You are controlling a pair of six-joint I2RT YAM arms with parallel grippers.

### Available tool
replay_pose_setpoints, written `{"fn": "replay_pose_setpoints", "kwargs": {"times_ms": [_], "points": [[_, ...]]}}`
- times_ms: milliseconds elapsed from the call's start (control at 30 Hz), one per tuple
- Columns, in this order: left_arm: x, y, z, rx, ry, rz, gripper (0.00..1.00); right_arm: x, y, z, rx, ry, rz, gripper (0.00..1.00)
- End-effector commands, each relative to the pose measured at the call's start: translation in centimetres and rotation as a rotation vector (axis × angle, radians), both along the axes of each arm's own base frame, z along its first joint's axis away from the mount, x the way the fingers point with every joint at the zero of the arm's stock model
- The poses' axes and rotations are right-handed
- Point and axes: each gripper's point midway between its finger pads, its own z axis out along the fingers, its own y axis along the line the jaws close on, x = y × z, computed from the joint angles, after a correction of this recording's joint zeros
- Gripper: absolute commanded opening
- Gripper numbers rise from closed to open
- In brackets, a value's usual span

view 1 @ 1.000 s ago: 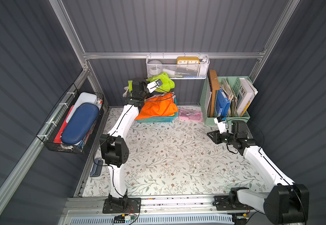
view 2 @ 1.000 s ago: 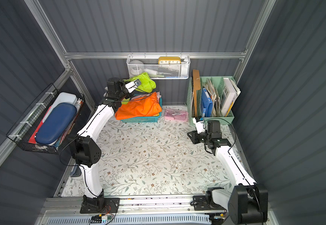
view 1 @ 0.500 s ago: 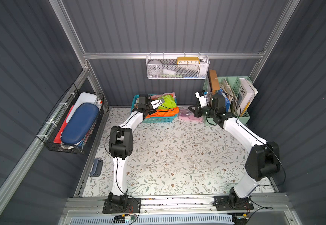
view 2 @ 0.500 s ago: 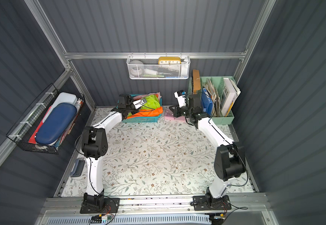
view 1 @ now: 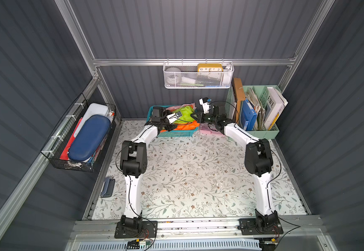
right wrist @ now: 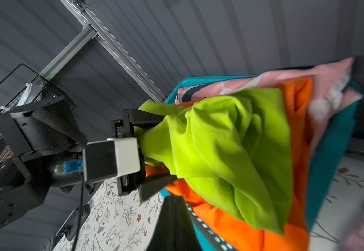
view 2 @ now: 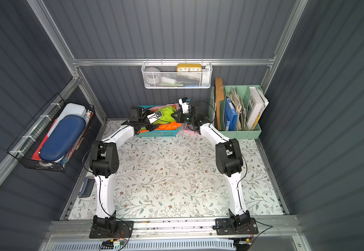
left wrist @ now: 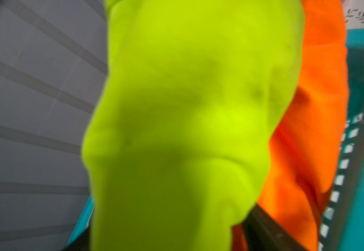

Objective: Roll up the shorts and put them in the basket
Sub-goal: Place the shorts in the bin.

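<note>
Shorts (view 1: 184,114), lime green, lie bunched on top of the pile in the teal basket (view 1: 176,133). In both top views you see the basket standing at the far edge of the floral table (view 1: 187,173), close to the back wall. Under the shorts in the basket lies an orange garment (view 1: 187,126) that drapes over the basket's front rim. A pink patterned cloth (right wrist: 296,73) sits toward the basket's back.

Your left gripper (right wrist: 159,150) reaches into the basket from its left end. The right wrist view shows its two black fingers (right wrist: 146,117) standing wide apart, one on each side of a bunch of the green fabric. The cloth lies loosely between them, so this claw is open. From the left wrist camera the shorts fill most of the picture, blurred and very close, with the orange garment and the basket's lattice wall beside them.

Your right gripper (view 1: 195,116) is at the basket's right end, just beside the green fabric. Its claw is closed. Whether any cloth is pinched in it I cannot tell. In the right wrist view it shows only as a dark shape by the basket's rim, next to the orange garment.

The shorts are crumpled, not rolled, with loose folds lying over the orange garment.
</note>
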Motion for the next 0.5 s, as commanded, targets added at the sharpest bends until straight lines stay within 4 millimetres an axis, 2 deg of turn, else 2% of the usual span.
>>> {"fn": "replay_pose_setpoints", "kwargs": {"times_ms": [0,133,233,367,467], "points": [[-0.7,-0.1,1.3,-0.080,0.068,-0.022,1.00,0.7,2.7,1.0,0.062,0.024,0.038,0.00],[-0.9,-0.6,5.0,-0.176,0.065,-0.066,1.00,1.6,4.2,-1.2,0.053,0.100,0.032,0.00],[-1.4,-0.8,8.1,-0.243,0.057,-0.104,1.00,1.9,4.1,-2.2,0.050,0.124,-0.001,0.00],[-2.4,-1.2,13.0,-0.332,0.030,-0.166,1.00,1.8,3.7,-3.0,0.011,0.131,-0.019,0.00],[-3.5,-1.5,17.1,-0.394,0.003,-0.207,1.00,1.4,3.8,-2.3,0.008,0.104,0.006,0.00]]}}
